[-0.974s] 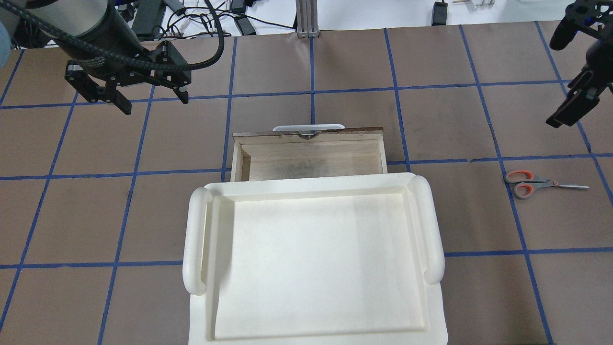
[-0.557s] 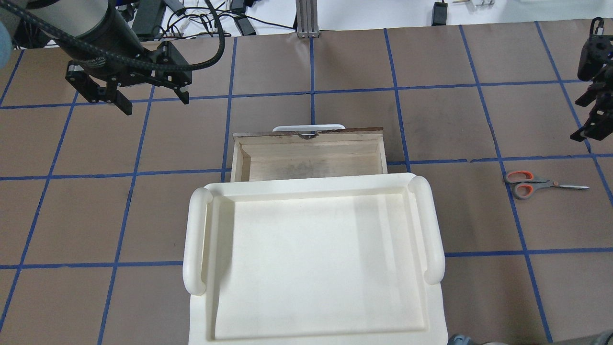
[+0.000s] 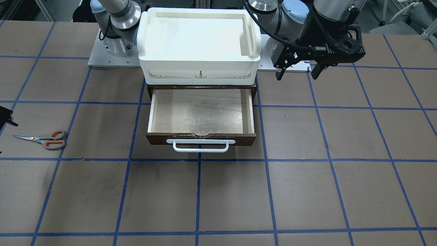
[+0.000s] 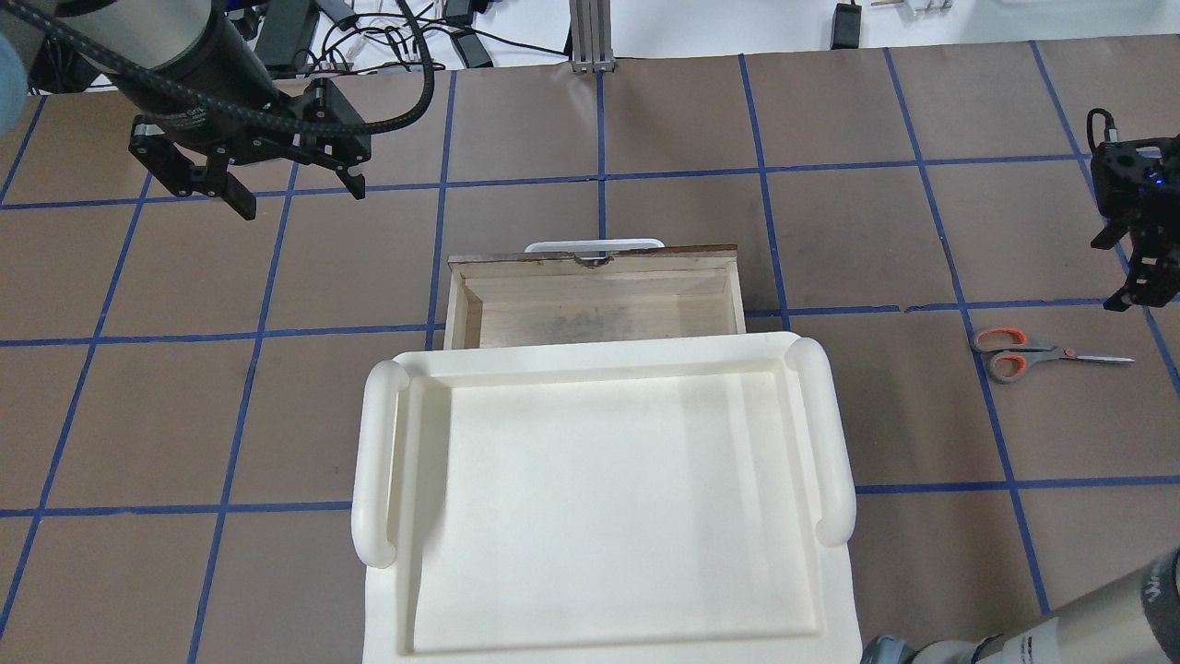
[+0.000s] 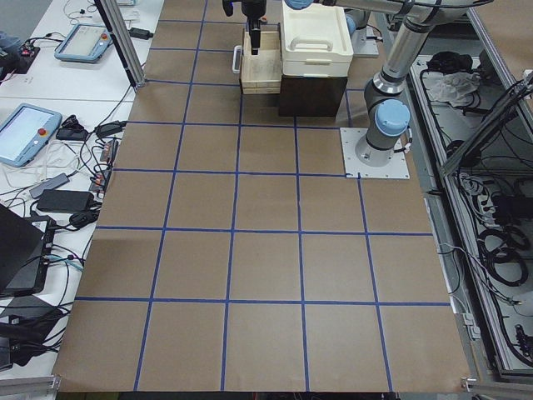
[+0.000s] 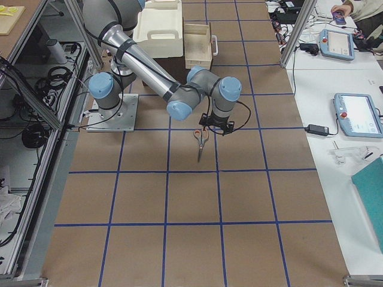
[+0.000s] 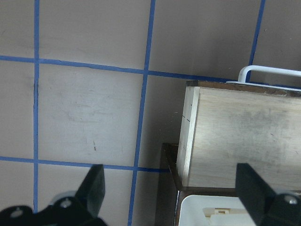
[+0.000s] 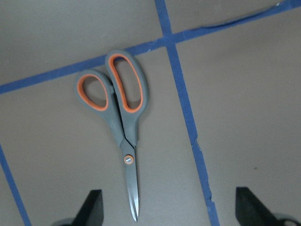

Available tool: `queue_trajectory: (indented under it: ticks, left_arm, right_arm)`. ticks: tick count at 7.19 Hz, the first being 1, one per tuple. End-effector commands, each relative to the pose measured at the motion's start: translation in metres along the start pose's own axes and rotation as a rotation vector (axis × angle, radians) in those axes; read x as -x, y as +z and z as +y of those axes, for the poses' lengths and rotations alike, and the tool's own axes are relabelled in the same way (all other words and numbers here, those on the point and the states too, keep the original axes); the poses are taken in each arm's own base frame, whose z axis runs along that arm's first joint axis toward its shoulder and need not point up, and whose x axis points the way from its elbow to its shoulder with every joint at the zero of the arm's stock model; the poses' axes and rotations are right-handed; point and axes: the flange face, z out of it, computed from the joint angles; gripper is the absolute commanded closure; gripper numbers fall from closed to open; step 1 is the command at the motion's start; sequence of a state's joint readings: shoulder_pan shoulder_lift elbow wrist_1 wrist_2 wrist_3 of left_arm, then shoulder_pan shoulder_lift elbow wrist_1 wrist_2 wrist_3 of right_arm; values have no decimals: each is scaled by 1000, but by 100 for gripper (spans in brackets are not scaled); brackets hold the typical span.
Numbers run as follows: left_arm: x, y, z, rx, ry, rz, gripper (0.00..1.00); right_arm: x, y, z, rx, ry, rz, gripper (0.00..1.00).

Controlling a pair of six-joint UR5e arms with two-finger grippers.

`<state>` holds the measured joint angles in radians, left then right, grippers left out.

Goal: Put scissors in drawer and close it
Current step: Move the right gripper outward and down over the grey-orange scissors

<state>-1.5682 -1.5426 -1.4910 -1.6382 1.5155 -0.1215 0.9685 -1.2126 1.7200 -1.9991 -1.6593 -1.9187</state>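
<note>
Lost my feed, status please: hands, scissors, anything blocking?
Left hand open, raised near drawer. Right hand open, above scissors, not touching. Scissors flat on table. Drawer open, nothing seen blocking.

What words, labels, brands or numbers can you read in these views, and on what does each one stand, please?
Nothing can be read in full.
Left arm's wrist: small white print, too blurred to read.
Right arm's link: pale lettering on a dark band, cut off at the frame's edge, unreadable.
Scissors, drawer, tray: no markings visible.
</note>
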Motion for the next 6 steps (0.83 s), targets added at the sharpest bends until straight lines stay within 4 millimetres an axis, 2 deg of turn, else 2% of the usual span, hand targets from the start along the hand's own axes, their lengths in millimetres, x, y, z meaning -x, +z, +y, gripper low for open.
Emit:
queue_trajectory:
  ticks: [1,2,4,5,6]
  left_arm:
    - [-2,-1,1,1,0,11,0]
    - [-1,0,0,0,0,6,0]
    - [-5,5,-6,-5,9,9,0]
    - [-5,-6,5,-12,10,5,0]
    - [-4,-1,5,10,-7,8,0]
  right_arm:
    - [7,36,-3,70,-4,34,0]
    - [12,46,-8,57,-10,31,0]
    - [15,53,-10,45,-74,3,0]
    - [19,59,-11,37,-83,-22,0]
    - [28,72,-16,23,-87,-55,0]
